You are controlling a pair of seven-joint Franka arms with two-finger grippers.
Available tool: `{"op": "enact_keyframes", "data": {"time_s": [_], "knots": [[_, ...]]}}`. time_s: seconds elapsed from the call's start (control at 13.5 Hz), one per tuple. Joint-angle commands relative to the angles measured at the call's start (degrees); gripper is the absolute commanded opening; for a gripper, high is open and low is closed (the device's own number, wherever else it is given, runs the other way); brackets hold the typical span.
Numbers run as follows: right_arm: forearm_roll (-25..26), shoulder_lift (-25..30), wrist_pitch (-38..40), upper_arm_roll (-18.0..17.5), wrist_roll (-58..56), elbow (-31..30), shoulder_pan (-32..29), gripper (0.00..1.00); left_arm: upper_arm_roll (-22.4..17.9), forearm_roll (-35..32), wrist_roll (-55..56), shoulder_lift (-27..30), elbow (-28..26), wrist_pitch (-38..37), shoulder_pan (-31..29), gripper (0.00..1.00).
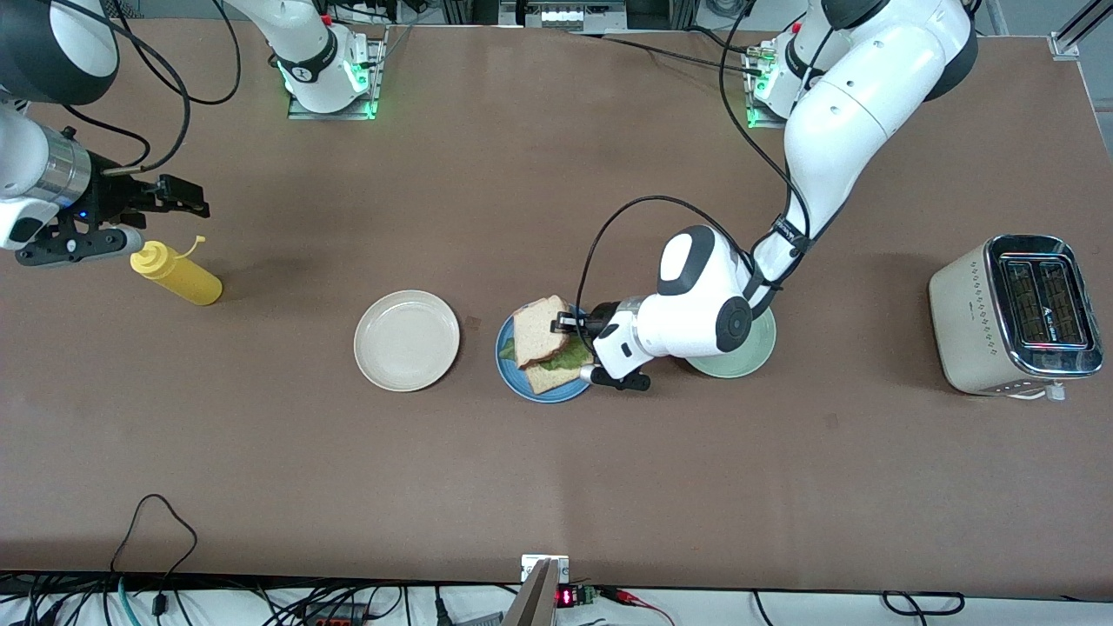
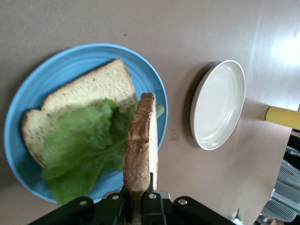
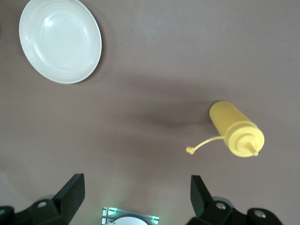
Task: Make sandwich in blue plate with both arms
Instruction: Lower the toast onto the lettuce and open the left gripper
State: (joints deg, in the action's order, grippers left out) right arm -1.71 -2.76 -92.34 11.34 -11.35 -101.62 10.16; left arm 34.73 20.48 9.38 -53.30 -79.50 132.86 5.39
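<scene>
Bread slice (image 2: 142, 150) is hanging on edge, pinched in the left gripper (image 2: 140, 199) over the lettuce (image 2: 82, 150) and bottom slice (image 2: 86, 91) on the blue plate (image 2: 28, 93), needing lowering flat, while the right gripper (image 3: 136, 194) is waiting spread wide near the mustard bottle (image 3: 234, 129).

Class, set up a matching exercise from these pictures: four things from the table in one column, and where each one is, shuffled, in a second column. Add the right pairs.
Things
1. top bread slice
2. lettuce leaf
3. mustard bottle
4. toaster

Places
A. on the bottom slice in the blue plate
B. at the left arm's end of the table
C. held on edge in the left pincer, over the blue plate
D. under the open right pincer, at the right arm's end

Pairs: 1-C, 2-A, 3-D, 4-B
</scene>
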Motion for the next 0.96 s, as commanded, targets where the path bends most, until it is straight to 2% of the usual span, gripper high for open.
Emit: {"op": "enact_keyframes", "data": {"time_s": [0.0,0.07,0.22,0.3,0.37,0.45,0.52,0.59,0.89], "knots": [[1.35,-4.88,2.87,-0.62,0.19,6.52,-0.5,1.0,-0.1,1.58,-4.55,-2.16,1.54,-0.5,-0.38,0.01],[1.88,-5.06,2.78,-0.97,0.19,6.7,-1.45,1.0,-0.1,1.4,-4.64,-2.77,1.45,-0.5,-0.29,0.04],[2.06,-4.89,2.35,-5.95,0.19,6.79,-7.5,1.0,-0.19,1.23,-4.9,-3.65,1.54,-0.5,-0.29,0.12],[2.5,-4.54,2.61,-6.94,0.54,6.88,-8.31,1.0,-0.27,1.14,-5.25,-4.09,1.54,-0.5,-0.29,0.24],[4.33,-4.36,2.35,-6.95,0.63,6.88,-8.14,1.0,-0.8,1.23,-5.43,-4.79,1.54,-0.41,-0.29,0.31],[5.65,-4.44,2.17,-7.04,0.8,6.88,-8.4,1.0,-1.59,1.23,-5.43,-5.32,1.54,-0.41,0.06,0.52],[5.84,-4.44,2.26,-7.04,0.89,7.05,-8.32,1.0,-2.38,1.23,-5.43,-5.58,1.45,0.11,0.23,0.81],[6.36,-4.18,2.78,-7.12,0.98,8.01,-8.06,1.0,-2.65,1.05,-5.43,-5.59,1.45,1.6,0.24,1.0],[6.45,-3.48,3.75,-6.95,1.94,8.64,-8.49,1.0,-2.65,-0.34,-4.99,-3.23,1.63,2.23,0.32,1.0]]}}
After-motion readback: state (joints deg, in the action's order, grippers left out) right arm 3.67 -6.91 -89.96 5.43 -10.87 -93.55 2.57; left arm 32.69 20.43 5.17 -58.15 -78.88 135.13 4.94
